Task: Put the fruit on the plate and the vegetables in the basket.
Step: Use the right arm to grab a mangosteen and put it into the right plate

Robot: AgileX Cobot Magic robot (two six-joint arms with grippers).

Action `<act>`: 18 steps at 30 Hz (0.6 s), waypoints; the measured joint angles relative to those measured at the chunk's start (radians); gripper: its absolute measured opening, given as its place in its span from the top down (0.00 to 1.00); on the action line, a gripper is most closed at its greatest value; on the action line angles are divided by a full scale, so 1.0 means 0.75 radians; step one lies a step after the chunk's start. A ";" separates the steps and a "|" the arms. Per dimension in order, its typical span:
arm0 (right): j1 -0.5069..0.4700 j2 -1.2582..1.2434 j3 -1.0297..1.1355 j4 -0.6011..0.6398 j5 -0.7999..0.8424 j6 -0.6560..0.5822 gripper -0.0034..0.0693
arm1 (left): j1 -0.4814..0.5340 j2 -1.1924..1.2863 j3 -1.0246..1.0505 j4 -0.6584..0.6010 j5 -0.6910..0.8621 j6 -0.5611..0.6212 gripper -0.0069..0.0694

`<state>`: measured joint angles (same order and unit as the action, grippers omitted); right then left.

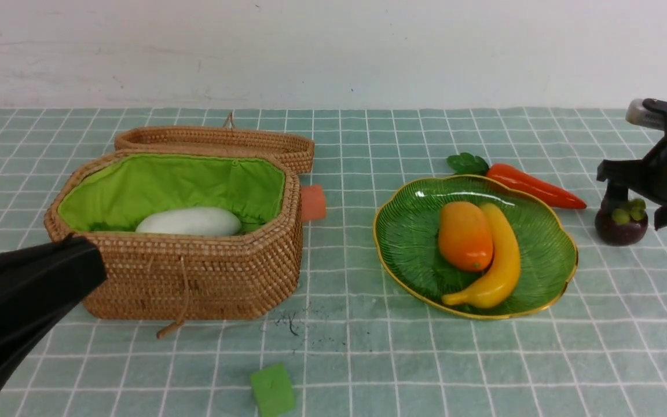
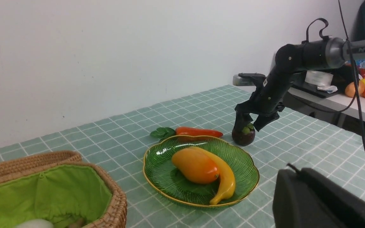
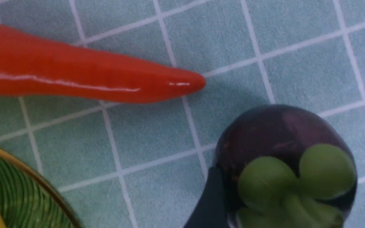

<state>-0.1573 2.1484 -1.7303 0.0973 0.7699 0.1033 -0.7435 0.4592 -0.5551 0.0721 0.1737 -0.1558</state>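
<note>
Mango (image 1: 464, 234) and banana (image 1: 498, 260) rest on plate (image 1: 409, 231); radish (image 1: 189, 222) in basket (image 1: 194, 278); right gripper (image 1: 641, 213) gapes around mangosteen (image 1: 620, 227).

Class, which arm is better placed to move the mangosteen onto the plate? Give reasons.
Right. Its open claw straddles the mangosteen, just right of the plate; the left arm sits far off by the basket.

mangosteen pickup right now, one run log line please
right hand: open around mangosteen on tablecloth | plate: mango, banana | basket: radish | carrot: behind plate
</note>
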 joint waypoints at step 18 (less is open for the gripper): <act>0.038 -0.123 0.008 0.127 0.135 -0.093 0.17 | 0.000 0.000 0.000 0.000 0.061 -0.001 0.92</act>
<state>-0.1288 2.0565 -1.7245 0.1926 0.8710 0.0332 -0.7435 0.4592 -0.5551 0.0721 0.2192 -0.1566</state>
